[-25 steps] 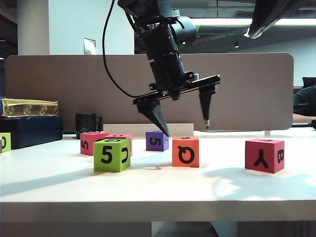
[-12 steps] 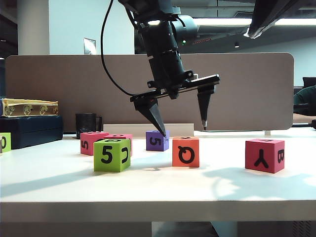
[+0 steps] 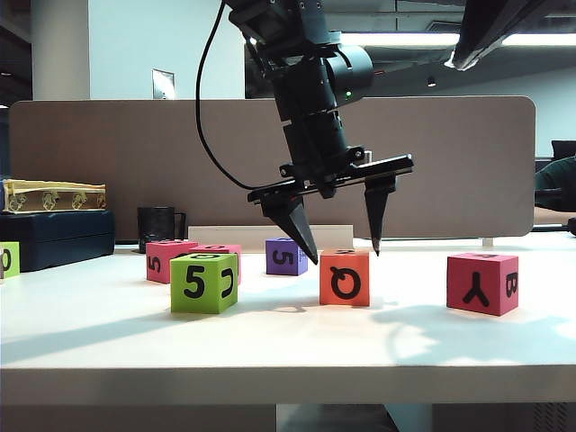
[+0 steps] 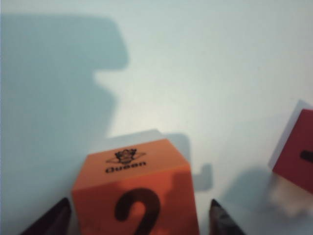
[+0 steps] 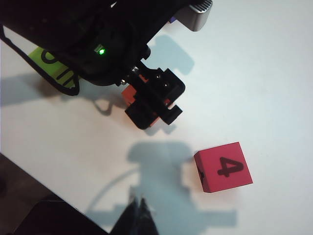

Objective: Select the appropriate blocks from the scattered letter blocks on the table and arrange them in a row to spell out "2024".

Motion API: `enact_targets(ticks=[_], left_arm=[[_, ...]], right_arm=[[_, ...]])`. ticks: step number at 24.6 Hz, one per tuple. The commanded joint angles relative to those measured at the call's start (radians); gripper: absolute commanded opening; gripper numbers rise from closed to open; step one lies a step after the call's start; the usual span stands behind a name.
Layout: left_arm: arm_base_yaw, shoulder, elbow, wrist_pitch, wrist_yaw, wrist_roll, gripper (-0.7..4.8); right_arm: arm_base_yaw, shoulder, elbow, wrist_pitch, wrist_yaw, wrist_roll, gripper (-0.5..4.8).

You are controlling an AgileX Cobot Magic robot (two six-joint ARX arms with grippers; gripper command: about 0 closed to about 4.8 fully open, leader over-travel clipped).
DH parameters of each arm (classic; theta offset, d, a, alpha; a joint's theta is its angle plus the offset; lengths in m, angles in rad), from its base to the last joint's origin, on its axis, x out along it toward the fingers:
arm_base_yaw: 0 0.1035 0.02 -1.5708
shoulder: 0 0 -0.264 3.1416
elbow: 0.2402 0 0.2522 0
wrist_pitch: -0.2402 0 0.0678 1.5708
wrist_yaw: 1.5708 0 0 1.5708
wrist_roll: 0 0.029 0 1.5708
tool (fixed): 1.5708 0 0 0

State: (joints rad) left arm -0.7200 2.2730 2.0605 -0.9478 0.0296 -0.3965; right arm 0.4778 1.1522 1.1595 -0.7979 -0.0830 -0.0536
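Note:
An orange block [image 3: 345,277] with Q on its front stands mid-table; the left wrist view shows a 2 on its top [image 4: 139,196]. My left gripper [image 3: 344,255] [image 4: 139,219] is open and points down over it, one fingertip [image 4: 54,220] on each side with small gaps. A red block [image 3: 482,283] marked Y and B sits to the right, showing a 4 on top [image 5: 223,168]. Two pink-red blocks [image 3: 171,259] stand at the back left. My right gripper [image 5: 140,211] is shut, empty, high above the table [image 5: 274,73].
A lime-green 5 block [image 3: 204,283] and a purple 5 block [image 3: 286,256] stand left of the orange one. A black mug [image 3: 157,225], stacked boxes [image 3: 54,236] and another green block [image 3: 7,259] sit at the far left. A grey partition [image 3: 468,162] runs behind.
My left gripper has moved right and down, so its tips now straddle the orange block, and its jaws have narrowed a little. The orange block has shifted slightly right. The right arm is still.

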Motion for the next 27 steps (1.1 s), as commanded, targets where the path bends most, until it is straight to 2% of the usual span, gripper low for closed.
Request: enact_targets(ticks=[1,16,18,19,21,27], left_arm=[[0.0,-0.003,0.001,0.014,-0.01,0.0,3.4],[-0.01,0.018,0.0,-0.027,-0.003,0.031,3.39],[-0.015,0.023,0.001,-0.026,-0.005,0.04,3.28],[-0.015,0.023,0.002,-0.025,-0.009,0.057,2.99],[-0.015,0.022,0.002,-0.024,-0.01,0.057,2.75],[-0.015,0.022,0.002,-0.031,-0.021,0.086,2.72]], right_arm=[[0.001,-0.005,0.004,0.017,-0.005,-0.003,-0.04],[0.001,-0.005,0.004,0.017,-0.005,-0.003,-0.04],[0.001,-0.005,0.004,0.016,-0.005,-0.003,-0.04],[0.001,-0.005,0.004,0.016,-0.005,-0.003,-0.04],[0.001,-0.005,0.004,0.016,-0.005,-0.003,-0.04],[0.001,-0.005,0.004,0.016,-0.005,-0.003,-0.04]])
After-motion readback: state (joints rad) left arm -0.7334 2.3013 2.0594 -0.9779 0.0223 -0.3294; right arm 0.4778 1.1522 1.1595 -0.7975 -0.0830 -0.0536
